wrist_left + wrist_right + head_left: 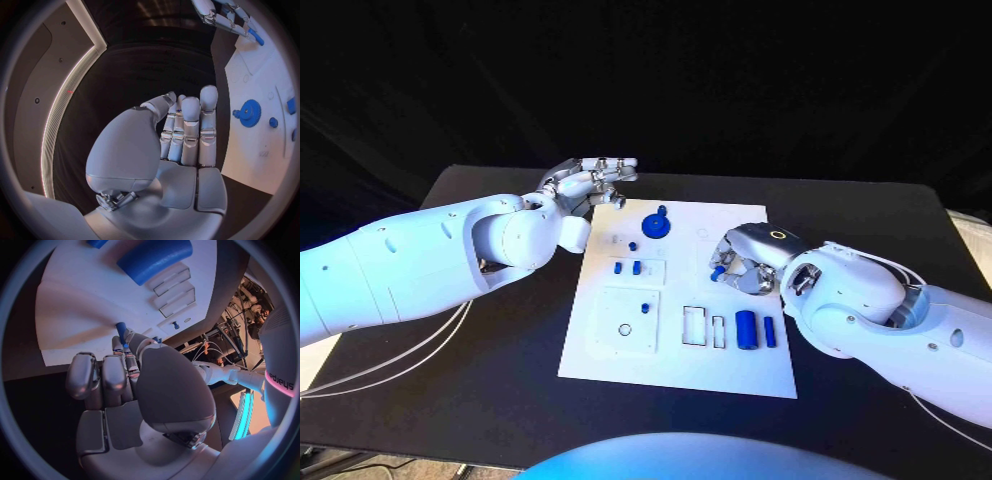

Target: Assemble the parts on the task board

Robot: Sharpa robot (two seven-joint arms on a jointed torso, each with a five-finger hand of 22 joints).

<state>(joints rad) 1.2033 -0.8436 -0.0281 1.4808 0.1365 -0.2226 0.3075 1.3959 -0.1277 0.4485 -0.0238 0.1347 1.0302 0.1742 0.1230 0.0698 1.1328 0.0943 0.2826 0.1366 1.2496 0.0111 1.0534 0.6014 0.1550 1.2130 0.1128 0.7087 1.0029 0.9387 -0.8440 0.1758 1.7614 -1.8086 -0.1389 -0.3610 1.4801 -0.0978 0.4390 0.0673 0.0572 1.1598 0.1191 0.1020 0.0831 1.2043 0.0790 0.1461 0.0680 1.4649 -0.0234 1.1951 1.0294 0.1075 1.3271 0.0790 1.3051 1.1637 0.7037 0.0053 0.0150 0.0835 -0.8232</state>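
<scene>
Cylinders of blue plastic (747,328) lay nearest us on the flat white task board (733,375) on the black table (473,380). Farther on, we saw the right hand (744,262) pinching a small blue peg (718,271) over the board's right side. Beyond, a blue gear (656,224) sat on the board; the left hand (593,181) hovered empty, fingers together, at the far left corner.

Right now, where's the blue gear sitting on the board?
In the head view, the blue gear lies near the task board's far edge, just nearer than the left hand's fingertips, with a small blue peg beside it.
</scene>
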